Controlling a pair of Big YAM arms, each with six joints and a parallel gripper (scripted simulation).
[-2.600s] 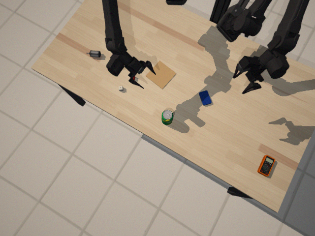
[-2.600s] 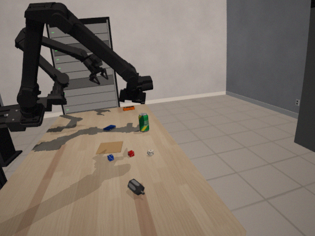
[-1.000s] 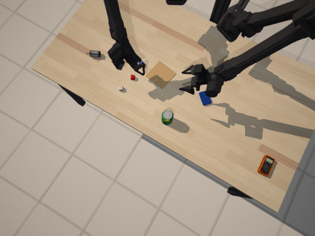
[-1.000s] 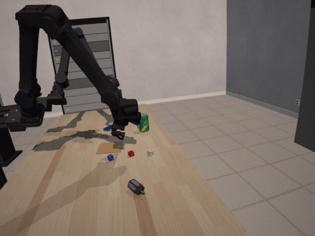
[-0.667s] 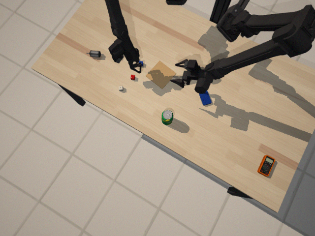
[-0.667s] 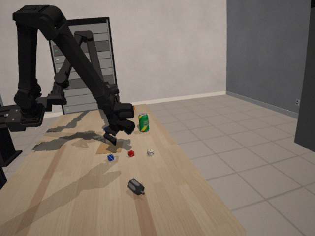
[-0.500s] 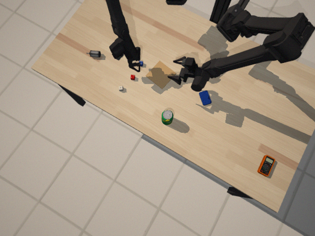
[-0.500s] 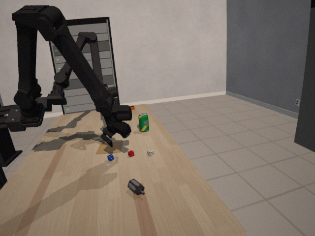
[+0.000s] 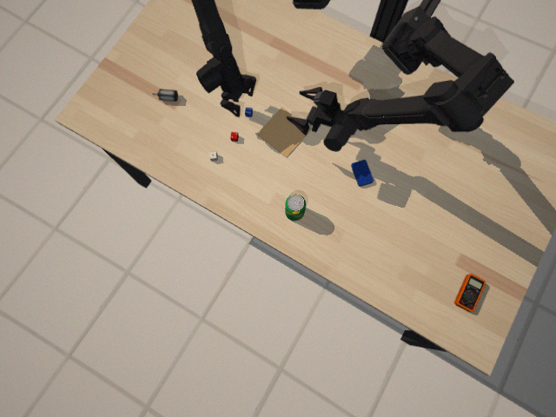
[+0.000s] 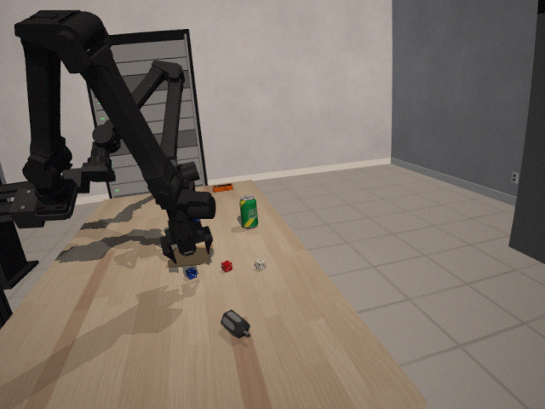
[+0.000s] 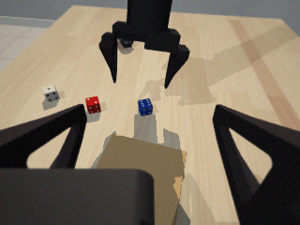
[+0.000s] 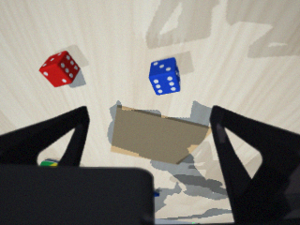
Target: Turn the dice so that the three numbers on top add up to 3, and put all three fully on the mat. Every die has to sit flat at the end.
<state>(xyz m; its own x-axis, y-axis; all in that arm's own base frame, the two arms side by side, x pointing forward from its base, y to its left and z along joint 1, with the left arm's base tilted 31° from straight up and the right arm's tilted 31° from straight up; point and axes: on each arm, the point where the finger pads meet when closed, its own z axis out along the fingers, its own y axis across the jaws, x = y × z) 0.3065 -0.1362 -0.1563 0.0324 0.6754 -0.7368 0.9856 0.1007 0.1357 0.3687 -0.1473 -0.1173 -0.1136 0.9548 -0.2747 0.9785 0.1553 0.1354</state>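
Pale wood tabletop (image 9: pixel 381 269) (image 10: pixel 153 352) (image 11: pixel 211 37) (image 12: pixel 117 28), white die (image 9: pixel 213 155) (image 10: pixel 260 264) (image 11: pixel 51 93) one-pip up, mat's (image 9: pixel 281 135) (image 10: pixel 197 259) (image 11: pixel 145 164) (image 12: pixel 155 136) eight-to-nine o'clock from above, left gripper (image 9: pixel 294 105) (image 11: pixel 150 108) and right gripper (image 9: pixel 246 103) (image 10: pixel 192 257) (image 11: pixel 140 84) (image 12: pixel 149 112) wide open

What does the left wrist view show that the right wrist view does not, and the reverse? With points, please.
Only left wrist: the white die (image 9: pixel 214 155) (image 10: pixel 260 264) (image 11: pixel 51 93), part of a dark tool (image 9: pixel 168 95) (image 10: pixel 235 323) (image 11: pixel 127 43), the left gripper (image 9: pixel 294 105) (image 11: pixel 149 112).
Only right wrist: bits of the green can (image 9: pixel 295 207) (image 10: pixel 249 212) (image 12: pixel 49 163) and blue box (image 9: pixel 362 172) (image 10: pixel 196 219) (image 12: pixel 157 193).
Both: the red die (image 9: pixel 234 136) (image 10: pixel 226 266) (image 11: pixel 93 104) (image 12: pixel 59 69), blue die (image 9: pixel 248 112) (image 10: pixel 191 273) (image 11: pixel 145 107) (image 12: pixel 164 76), mat (image 9: pixel 281 132) (image 10: pixel 193 260) (image 11: pixel 145 159) (image 12: pixel 155 136), right gripper (image 9: pixel 245 102) (image 10: pixel 192 257) (image 11: pixel 141 84) (image 12: pixel 150 110).
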